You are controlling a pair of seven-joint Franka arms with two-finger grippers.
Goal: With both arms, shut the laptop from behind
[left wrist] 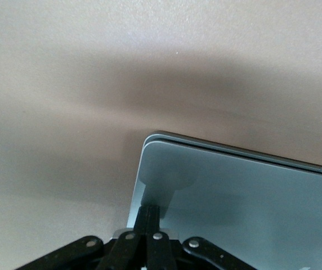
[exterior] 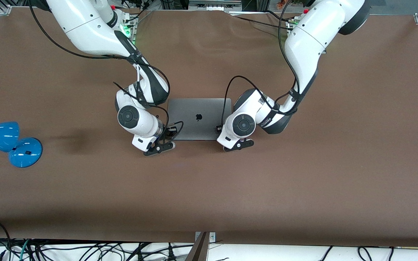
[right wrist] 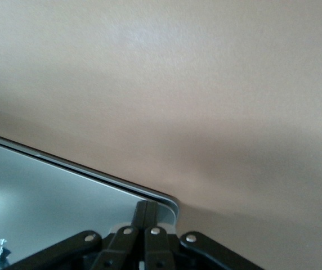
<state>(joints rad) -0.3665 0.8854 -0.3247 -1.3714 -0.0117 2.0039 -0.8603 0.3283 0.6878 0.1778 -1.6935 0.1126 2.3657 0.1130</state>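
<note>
The space-grey laptop [exterior: 199, 110] lies on the brown table with its lid down flat and the dark apple logo facing up. My left gripper [exterior: 219, 128] is shut, its fingertips resting on the lid's corner nearest the front camera at the left arm's end; the left wrist view shows the gripper [left wrist: 150, 216] on the lid [left wrist: 245, 191]. My right gripper [exterior: 171, 132] is shut and rests on the lid's other near corner; the right wrist view shows the gripper [right wrist: 147, 212] on the lid [right wrist: 54, 191]. A thin seam shows between lid and base.
A blue desk lamp [exterior: 9, 143] lies on the table toward the right arm's end. The brown table [exterior: 230, 188] stretches wide nearer the front camera. Cables hang along the table's front edge [exterior: 85, 250].
</note>
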